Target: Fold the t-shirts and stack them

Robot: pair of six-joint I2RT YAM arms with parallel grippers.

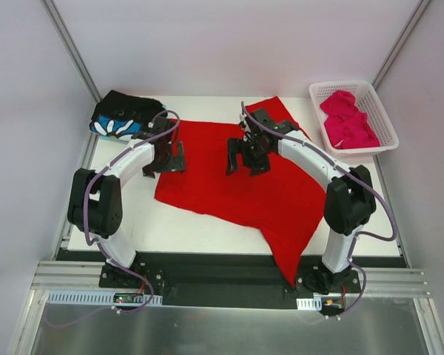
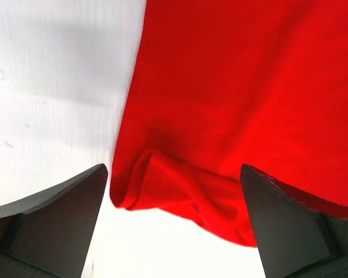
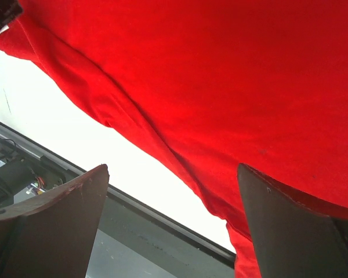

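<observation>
The bright red t-shirt (image 1: 229, 181) lies spread across the middle of the white table, one corner hanging over the near edge at the right. My left gripper (image 1: 165, 157) is open above its left edge; in the left wrist view a bunched fold of the red shirt (image 2: 180, 188) lies between the fingers (image 2: 64, 220). My right gripper (image 1: 244, 157) is open above the shirt's middle; the right wrist view shows the red cloth (image 3: 220, 87) and its near hem. The black flower-print t-shirt (image 1: 124, 117) sits folded at the back left. The magenta-pink t-shirt (image 1: 348, 118) lies crumpled in the basket.
The white lattice basket (image 1: 385, 118) stands at the back right corner. The table's near edge and the black base rail (image 1: 222, 270) run below the shirt. White walls and metal frame posts enclose the table.
</observation>
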